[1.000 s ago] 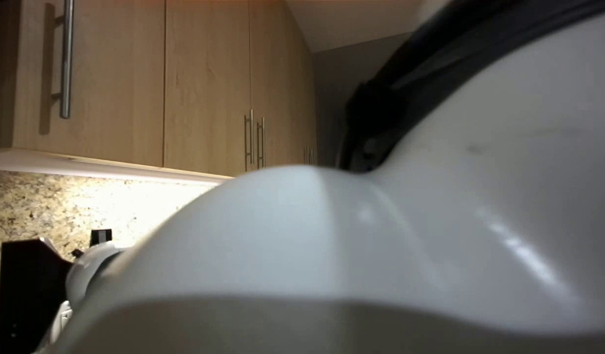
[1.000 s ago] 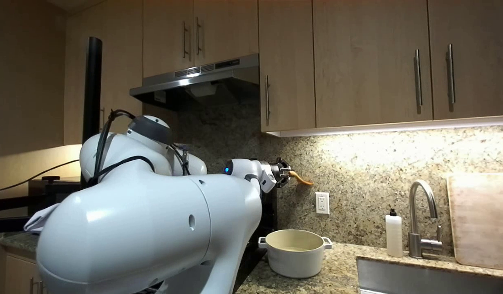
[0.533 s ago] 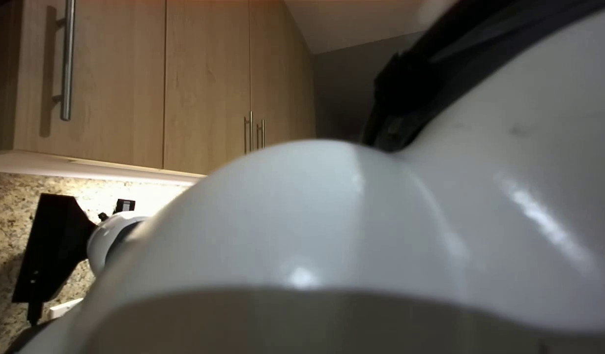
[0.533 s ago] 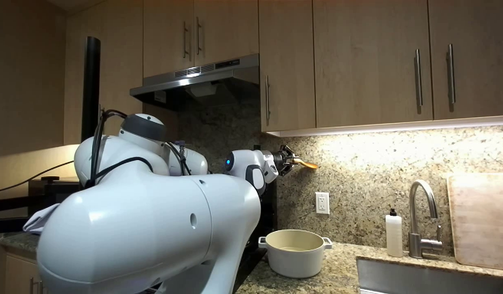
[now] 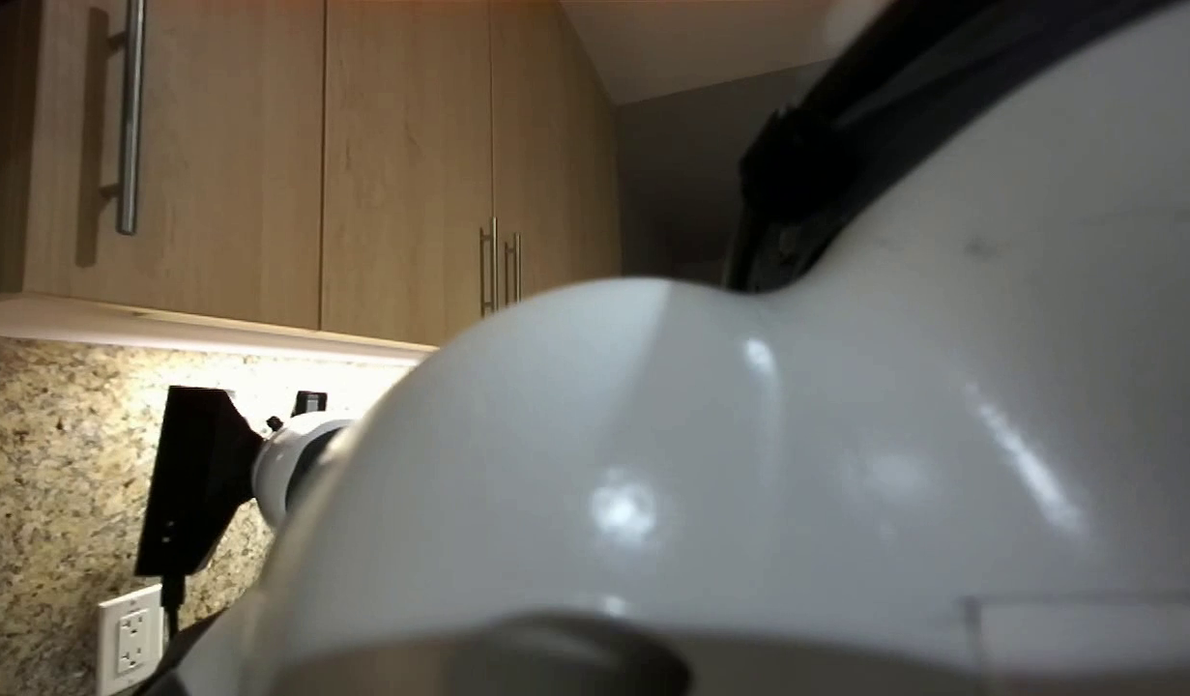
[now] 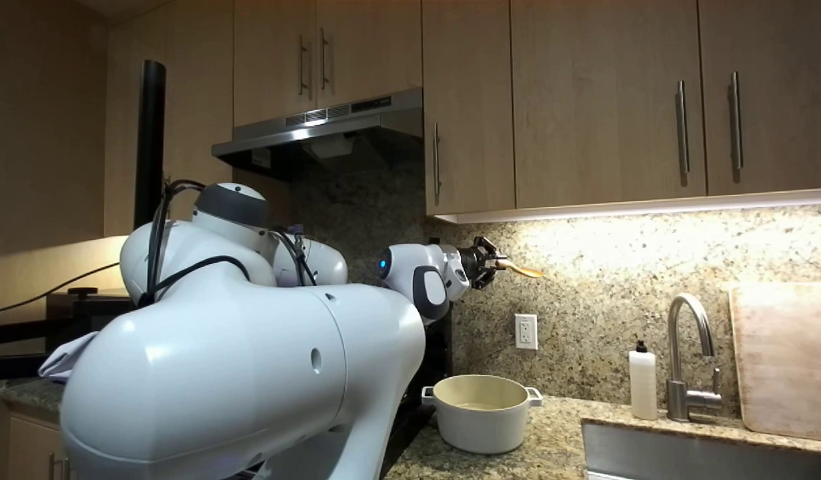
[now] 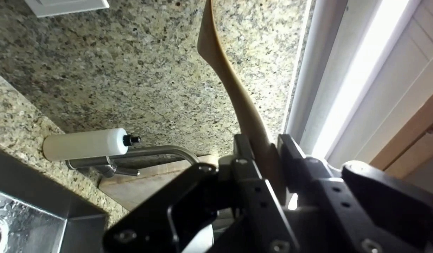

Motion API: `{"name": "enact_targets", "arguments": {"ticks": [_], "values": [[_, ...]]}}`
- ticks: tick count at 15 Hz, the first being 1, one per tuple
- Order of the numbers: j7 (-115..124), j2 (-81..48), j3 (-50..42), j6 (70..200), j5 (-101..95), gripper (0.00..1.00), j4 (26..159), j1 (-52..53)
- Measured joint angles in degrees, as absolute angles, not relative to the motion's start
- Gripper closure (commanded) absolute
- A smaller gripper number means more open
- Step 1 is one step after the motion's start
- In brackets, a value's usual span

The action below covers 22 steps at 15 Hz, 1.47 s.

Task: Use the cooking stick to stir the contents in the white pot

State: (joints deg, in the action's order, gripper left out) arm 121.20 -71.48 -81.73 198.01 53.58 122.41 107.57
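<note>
The cooking stick is a curved wooden one. My gripper [image 6: 502, 260] is shut on the cooking stick [image 6: 525, 270] and holds it near one end. The stick points away from the fingers, roughly level with a slight downward tilt, high above the pot. In the wrist view the stick [image 7: 234, 84] rises from between the black fingertips of the gripper [image 7: 263, 142]. The white pot [image 6: 482, 430] stands upright on the counter, below the gripper. Its cream inside shows in part; its contents cannot be made out. The pot is out of view in the wrist view.
A speckled stone wall with an outlet [image 6: 526, 332] stands behind the pot. A soap bottle [image 6: 643, 383], a faucet [image 6: 677, 360], a sink [image 6: 690, 453] and a cutting board [image 6: 783, 353] are to the right. Cabinets [image 6: 603, 100] hang above. My arm [image 5: 517, 454] fills much of an exterior view.
My gripper has moved up and to the right in an exterior view, with the stick still held. The stick has become more level. The pot has not moved.
</note>
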Motion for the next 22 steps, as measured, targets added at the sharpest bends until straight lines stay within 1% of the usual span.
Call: {"name": "enact_targets", "arguments": {"ticks": [4, 12, 17, 22], "values": [[127.1, -66.0, -81.6, 197.8, 38.3, 0.94, 122.6, 107.6], [129.0, -45.4, -82.1, 197.8, 9.8, 0.94, 125.2, 107.5], [129.0, -30.6, -83.4, 197.8, -10.4, 0.94, 129.7, 107.5], [129.0, -16.0, -86.0, 197.8, -29.0, 0.94, 137.2, 107.0]]}}
